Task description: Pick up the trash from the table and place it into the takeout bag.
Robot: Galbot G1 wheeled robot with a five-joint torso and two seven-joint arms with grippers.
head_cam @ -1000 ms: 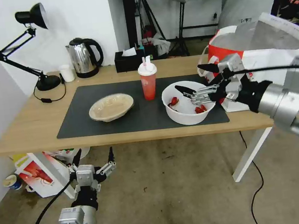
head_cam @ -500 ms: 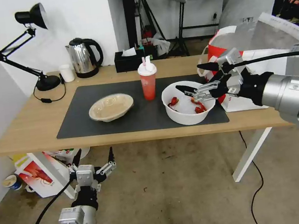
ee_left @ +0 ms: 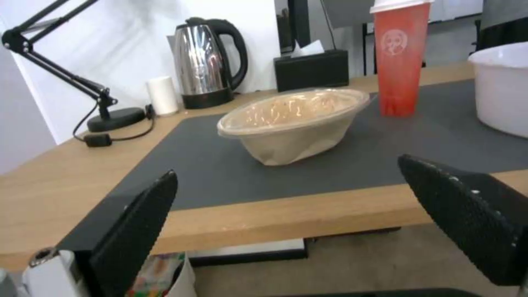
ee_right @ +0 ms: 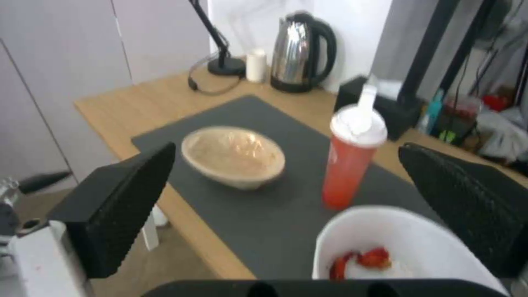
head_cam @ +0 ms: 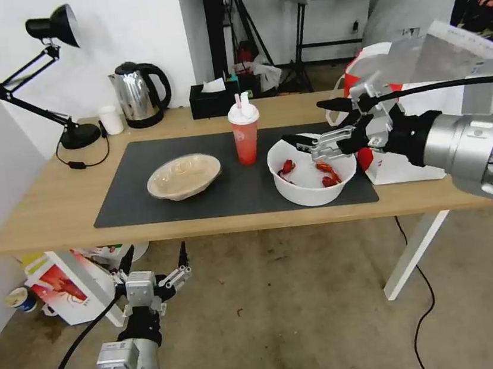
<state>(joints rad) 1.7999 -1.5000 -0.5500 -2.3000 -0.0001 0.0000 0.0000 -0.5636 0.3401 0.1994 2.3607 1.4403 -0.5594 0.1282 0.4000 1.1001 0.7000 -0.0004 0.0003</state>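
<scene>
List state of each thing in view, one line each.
white bowl: upright on mat, crayfish shells inside
red cup: upright, lid on
beige dish: on mat, upright
takeout bag: open at table's right end
right claw: open, over bowl's far rim
left claw: open, low before the table
kettle: upright, lid closed

White wall (head_cam: 137, 24), stained concrete floor (head_cam: 287, 323).
</scene>
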